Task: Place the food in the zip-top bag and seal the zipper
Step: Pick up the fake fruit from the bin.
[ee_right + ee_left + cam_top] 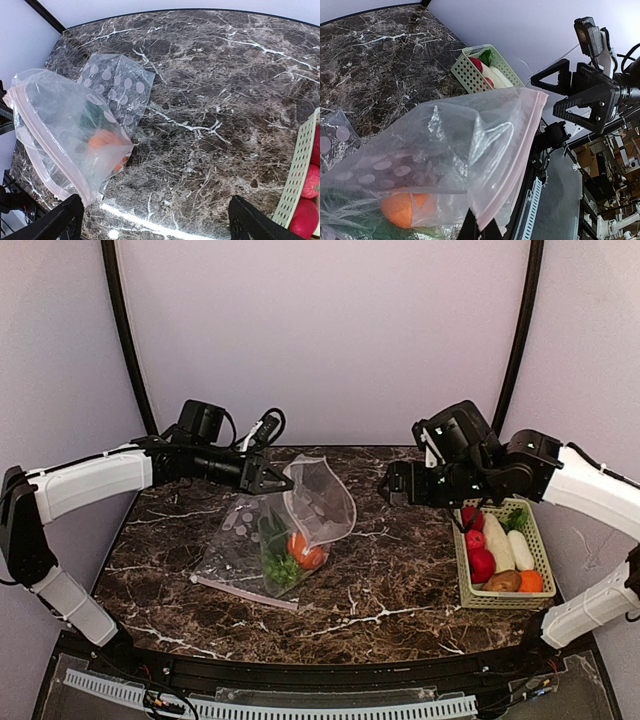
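**Loading stage, top view with both wrist views.** The left hand is closed on the mouth edge of the zip-top bag. It pinches the bag at the pinkish zipper and holds that edge up off the worktop. The mouth gapes toward the right arm, while the bag's lower end rests on the marble. Inside lie an orange piece and leafy greens. A second dotted bag lies flat just beside it, with neither hand on it.

The right hand hangs above the worktop between the bag and the basket. Its fingers are spread wide with nothing between them (its wrist view shows bare marble below).

The rest of the food, including red apples and a white radish, sits in the basket at the right edge. The basket lies to the right of the right hand and nearer the arm bases, with its long axis running near to far. The right arm is much the nearer to it, and the left hand is occupied.

Likely next move: the right hand goes to the basket for a piece, then carries it leftward into the held-open mouth. The zipper is not yet sealed.
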`<action>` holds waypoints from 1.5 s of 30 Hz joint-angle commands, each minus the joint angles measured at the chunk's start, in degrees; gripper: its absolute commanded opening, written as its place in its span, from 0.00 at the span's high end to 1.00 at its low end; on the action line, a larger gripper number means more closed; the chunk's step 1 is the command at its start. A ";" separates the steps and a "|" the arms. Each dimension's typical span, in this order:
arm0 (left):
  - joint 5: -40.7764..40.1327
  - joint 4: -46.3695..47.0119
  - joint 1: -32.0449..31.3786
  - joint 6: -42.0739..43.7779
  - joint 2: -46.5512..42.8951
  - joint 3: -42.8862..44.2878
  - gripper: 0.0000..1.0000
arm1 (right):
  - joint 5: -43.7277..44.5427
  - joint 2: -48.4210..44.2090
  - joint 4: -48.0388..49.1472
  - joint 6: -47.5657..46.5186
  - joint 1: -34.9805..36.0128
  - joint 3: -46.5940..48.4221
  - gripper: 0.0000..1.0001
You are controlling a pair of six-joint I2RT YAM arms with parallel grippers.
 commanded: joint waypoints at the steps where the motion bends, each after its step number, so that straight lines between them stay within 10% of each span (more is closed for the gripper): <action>1: 2.25 4.03 0.28 3.59 2.15 -2.07 0.99 | 0.68 -4.39 -3.77 -1.72 -5.16 -1.12 0.01; 16: 8.32 19.08 0.29 -0.47 -1.10 -11.35 0.99 | -10.90 -8.15 -1.98 -5.75 -36.48 -18.07 0.06; 45: 5.17 16.25 0.29 1.32 -3.01 -11.63 0.99 | -11.49 -14.68 -3.84 4.33 -39.90 -34.35 0.26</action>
